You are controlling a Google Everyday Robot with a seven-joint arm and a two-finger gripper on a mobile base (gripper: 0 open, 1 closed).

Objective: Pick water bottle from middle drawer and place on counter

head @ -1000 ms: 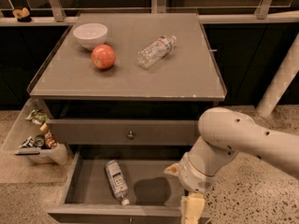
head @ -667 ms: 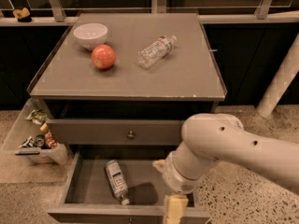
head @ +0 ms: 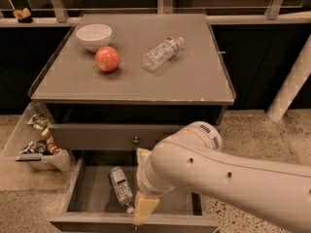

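While the water bottle (head: 121, 188) is lying on its side on the floor of the open middle drawer (head: 90, 198), cap pointing toward 5 o'clock, I am judging this the reach step, the bottle not yet lifted. My hand (head: 145, 208) is hanging just beside the cap, at the bottle's 4 o'clock; it stands wide open. Next I am needing to centre over the label, grip, and carry it to the desk (head: 194, 81) at 12 o'clock. My arm is lying across from 4 o'clock, wrist bending down.
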